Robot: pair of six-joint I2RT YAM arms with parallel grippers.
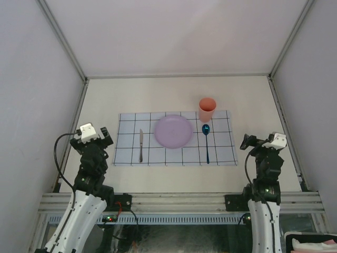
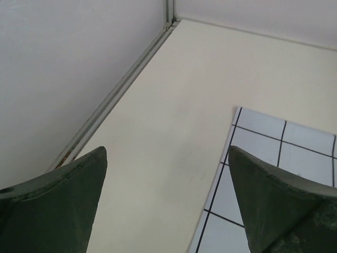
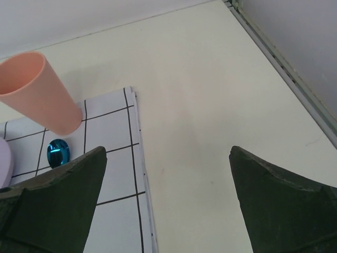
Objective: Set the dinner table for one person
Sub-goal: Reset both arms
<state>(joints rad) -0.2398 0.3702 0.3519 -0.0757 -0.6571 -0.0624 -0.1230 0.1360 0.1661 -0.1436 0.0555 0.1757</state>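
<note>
dinner table (image 1: 174,95) lies flat under the cloth (image 1: 224,154), reaching well past it; looks stiff, fixed, nothing to grab (pieces on top look light: plate (image 1: 173,131), knife (image 1: 140,145), spoon (image 1: 206,141), cup (image 1: 207,109)). left gripper (image 2: 167,153) & right gripper (image 3: 167,153) both gape wide, empty. wrist cams: knife unseen, plate cut off.

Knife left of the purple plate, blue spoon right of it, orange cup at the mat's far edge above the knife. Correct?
No: the orange cup stands beyond the blue spoon, not the knife, as the top external view shows. The rest holds.
</note>
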